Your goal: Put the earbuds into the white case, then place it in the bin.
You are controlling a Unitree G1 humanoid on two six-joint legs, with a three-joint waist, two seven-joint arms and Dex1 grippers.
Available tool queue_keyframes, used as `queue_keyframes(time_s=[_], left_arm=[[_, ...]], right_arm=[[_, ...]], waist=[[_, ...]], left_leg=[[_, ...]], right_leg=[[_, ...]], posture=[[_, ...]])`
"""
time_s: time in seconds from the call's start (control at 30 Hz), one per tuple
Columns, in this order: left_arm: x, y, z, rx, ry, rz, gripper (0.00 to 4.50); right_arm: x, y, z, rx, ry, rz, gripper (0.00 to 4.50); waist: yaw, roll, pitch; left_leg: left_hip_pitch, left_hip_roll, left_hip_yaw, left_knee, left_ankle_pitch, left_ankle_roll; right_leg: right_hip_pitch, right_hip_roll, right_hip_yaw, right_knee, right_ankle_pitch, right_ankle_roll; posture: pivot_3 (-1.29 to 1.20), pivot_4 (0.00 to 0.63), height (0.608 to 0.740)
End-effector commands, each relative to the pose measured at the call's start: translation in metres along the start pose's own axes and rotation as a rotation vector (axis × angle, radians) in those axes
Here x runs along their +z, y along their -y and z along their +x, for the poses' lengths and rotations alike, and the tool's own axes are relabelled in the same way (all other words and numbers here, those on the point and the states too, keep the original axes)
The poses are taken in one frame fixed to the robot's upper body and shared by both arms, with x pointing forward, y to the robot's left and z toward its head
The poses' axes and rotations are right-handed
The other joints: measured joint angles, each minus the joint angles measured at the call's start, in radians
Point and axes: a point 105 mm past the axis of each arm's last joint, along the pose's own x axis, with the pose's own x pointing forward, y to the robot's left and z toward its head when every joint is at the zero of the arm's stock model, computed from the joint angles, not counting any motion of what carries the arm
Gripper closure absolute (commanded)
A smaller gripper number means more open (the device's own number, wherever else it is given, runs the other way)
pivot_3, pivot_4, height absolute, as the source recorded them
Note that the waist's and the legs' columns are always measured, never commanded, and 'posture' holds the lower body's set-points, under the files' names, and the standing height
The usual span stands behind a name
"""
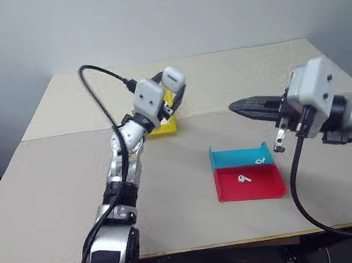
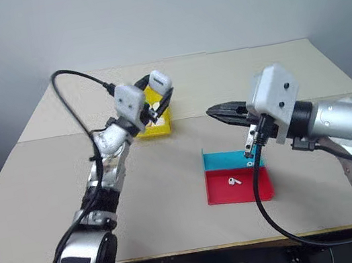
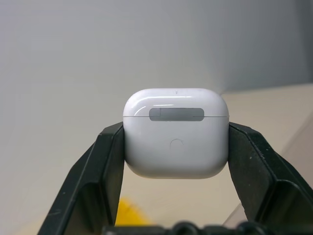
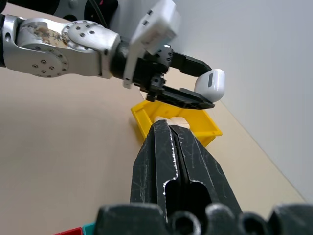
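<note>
A tan table (image 1: 51, 194) is carrying everything, with the yellow bin (image 1: 163, 126) sitting near the middle of its far edge. Closer to the near edge and toward the right side, a teal tray (image 1: 235, 157) and a red tray (image 1: 260, 185) are lying side by side, touching; one earbud (image 1: 242, 178) is resting on the red tray and another small white piece (image 1: 260, 161), too small to tell apart, is lying on the teal one. The left gripper (image 1: 173, 88) is hovering above the bin, its fingers (image 3: 105, 166) clamping the white case (image 3: 176, 132) by its sides with the lid up. The right gripper (image 1: 240, 106) is hanging above the trays, pointing toward the bin, its jaws pressed together and holding nothing.
</note>
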Motion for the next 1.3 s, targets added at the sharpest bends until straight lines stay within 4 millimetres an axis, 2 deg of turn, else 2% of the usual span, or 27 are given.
queue_keyframes(time_s=[0.03, 0.1, 0.17, 0.27, 0.33, 0.4, 0.5, 0.53, 0.63, 0.67, 0.73, 0.77, 0.8, 0.87, 0.93, 1.0, 1.07, 1.17, 1.3], left_arm=[[-0.01, -0.01, 0.021, 0.112, -0.205, 0.107, 1.71], [-0.02, -0.013, 0.025, 0.146, -0.299, 0.089, 1.71], [-0.024, -0.011, 0.026, 0.16, -0.302, 0.097, 1.71], [-0.036, -0.018, 0.023, 0.244, -0.368, 0.127, 1.71], [-0.044, -0.02, 0.021, 0.238, -0.405, 0.129, 1.71], [-0.047, -0.019, 0.02, 0.225, -0.42, 0.125, 0.99], [-0.043, -0.022, 0.02, 0.261, -0.378, 0.129, 0.13], [-0.043, -0.022, 0.021, 0.258, -0.377, 0.135, 0.01], [-0.041, -0.02, 0.022, 0.233, -0.375, 0.121, 0.01], [-0.038, -0.017, 0.024, 0.204, -0.367, 0.072, 0.01], [-0.029, -0.01, 0.028, 0.108, -0.332, -0.163, 0.01], [-0.015, -0.005, 0.026, -0.012, -0.248, -0.336, 0.01], [-0.003, -0.003, 0.022, -0.101, -0.176, -0.438, 0.01], [0.022, -0.002, -0.005, -0.295, -0.024, -0.558, 0.01], [0.031, 0.0, -0.037, -0.423, 0.006, -0.524, 0.01], [0.029, 0.003, -0.077, -0.538, -0.034, -0.419, 0.01], [0.028, 0.005, -0.103, -0.602, -0.075, -0.374, 0.01], [0.025, -0.001, -0.15, -0.676, -0.168, -0.337, 0.01], [0.021, -0.012, -0.196, -0.721, -0.307, -0.259, 0.01]], right_arm=[[0.005, 0.0, -0.001, -0.039, 0.008, -0.03, 4.48], [0.001, -0.001, 0.0, -0.041, -0.005, -0.02, 4.48], [-0.002, -0.003, 0.001, -0.04, -0.015, -0.017, 4.48], [-0.009, -0.004, 0.003, -0.04, -0.045, -0.012, 4.48], [-0.012, -0.005, 0.003, -0.038, -0.054, -0.008, 4.48], [-0.013, -0.007, 0.003, -0.039, -0.06, -0.004, 4.5], [-0.016, -0.007, 0.001, -0.045, -0.067, 0.001, 4.5], [-0.017, -0.007, 0.001, -0.047, -0.071, 0.0, 4.5], [-0.019, -0.008, 0.0, -0.046, -0.08, 0.002, 4.5], [-0.019, -0.008, 0.001, -0.042, -0.082, 0.0, 4.5], [-0.019, -0.009, 0.001, -0.037, -0.083, -0.003, 4.5], [-0.019, -0.009, 0.001, -0.032, -0.081, -0.004, 4.5], [-0.019, -0.009, 0.0, -0.029, -0.08, -0.005, 4.5], [-0.021, -0.01, -0.002, -0.016, -0.087, -0.002, 4.5], [-0.025, -0.01, -0.006, 0.004, -0.105, -0.002, 4.5], [-0.032, -0.008, -0.015, 0.035, -0.137, -0.007, 4.5], [-0.037, -0.008, -0.023, 0.064, -0.161, -0.013, 4.5], [-0.05, -0.007, -0.043, 0.148, -0.229, -0.028, 4.5], [-0.067, -0.005, -0.069, 0.224, -0.314, -0.04, 4.5]], waist=[[0.0, 0.0, 0.0], [-0.003, 0.0, 0.0], [-0.009, 0.0, 0.0], [-0.016, -0.001, 0.0], [-0.018, -0.001, 0.001], [-0.017, -0.001, 0.001], [-0.015, -0.002, 0.001], [-0.013, -0.002, 0.001], [-0.013, -0.002, 0.001], [-0.014, -0.002, 0.001], [-0.015, -0.002, 0.001], [-0.016, -0.002, 0.001], [-0.018, -0.001, 0.001], [-0.027, -0.001, 0.001], [-0.045, -0.001, 0.001], [-0.053, -0.001, 0.001], [-0.048, -0.001, 0.001], [-0.032, -0.001, 0.001], [-0.019, -0.001, 0.001]], left_leg=[[-0.001, 0.0, 0.0, 0.0, 0.0, 0.0], [-0.002, 0.0, 0.001, 0.0, 0.0, 0.0], [-0.002, 0.0, 0.001, 0.0, 0.0, 0.0], [-0.002, 0.0, 0.001, -0.001, 0.0, 0.0], [-0.002, 0.0, 0.001, -0.001, 0.0, 0.0], [-0.002, 0.0, 0.001, -0.001, 0.0, -0.001], [-0.002, 0.0, 0.002, 0.0, 0.001, -0.001], [-0.002, 0.0, 0.002, 0.0, 0.001, -0.001], [-0.002, 0.0, 0.002, 0.0, 0.001, -0.001], [-0.002, 0.0, 0.002, 0.0, 0.001, -0.001], [-0.002, 0.0, 0.002, 0.0, 0.001, -0.001], [-0.002, 0.0, 0.002, 0.0, 0.001, -0.002], [-0.002, 0.0, 0.002, 0.0, 0.001, -0.002], [-0.002, 0.0, 0.003, -0.001, 0.006, -0.01], [-0.001, 0.001, 0.003, -0.001, 0.007, -0.012], [0.001, 0.002, 0.003, -0.002, 0.008, -0.013], [0.004, 0.002, 0.003, -0.002, 0.008, -0.013], [0.006, 0.002, 0.003, -0.002, 0.003, -0.004], [0.007, 0.002, 0.0, -0.002, 0.002, -0.003]], right_leg=[[-0.001, 0.0, -0.001, 0.0, 0.0, 0.0], [-0.001, 0.0, -0.001, -0.001, 0.0, 0.0], [-0.002, 0.0, -0.001, -0.001, 0.0, 0.001], [-0.002, 0.0, -0.001, -0.001, 0.0, 0.001], [-0.002, 0.0, -0.001, -0.001, 0.0, 0.001], [-0.002, 0.0, -0.001, 0.0, 0.0, 0.001], [-0.002, 0.0, -0.001, 0.0, 0.0, 0.001], [-0.002, 0.0, -0.001, 0.0, 0.0, 0.001], [-0.002, 0.0, -0.001, -0.001, 0.0, 0.001], [-0.002, 0.0, -0.001, 0.0, 0.0, 0.001], [-0.002, 0.0, -0.001, 0.0, 0.0, 0.001], [-0.003, 0.0, -0.001, 0.0, 0.0, 0.001], [-0.003, 0.0, -0.001, 0.0, 0.0, 0.001], [-0.003, 0.0, 0.0, 0.0, 0.0, 0.0], [-0.003, 0.0, 0.002, 0.002, 0.0, 0.0], [-0.003, 0.001, 0.004, 0.003, 0.0, 0.0], [-0.002, 0.001, 0.006, 0.003, -0.001, 0.0], [0.001, 0.001, 0.005, 0.003, 0.0, 0.0], [0.002, 0.001, 0.004, 0.002, -0.001, 0.0]], posture=[[0.0, 0.15, 0.74], [0.0, 0.15, 0.74], [0.0, 0.15, 0.74], [0.0, 0.15, 0.74], [0.0, 0.15, 0.74], [0.0, 0.15, 0.74], [0.0, 0.15, 0.74], [0.0, 0.15, 0.74], [0.0, 0.15, 0.74], [0.0, 0.15, 0.74], [0.0, 0.15, 0.74], [0.0, 0.15, 0.74], [0.0, 0.15, 0.74], [0.0, 0.15, 0.74], [0.0, 0.15, 0.74], [0.0, 0.15, 0.74], [0.0, 0.15, 0.74], [0.0, 0.15, 0.74], [0.0, 0.15, 0.74]])
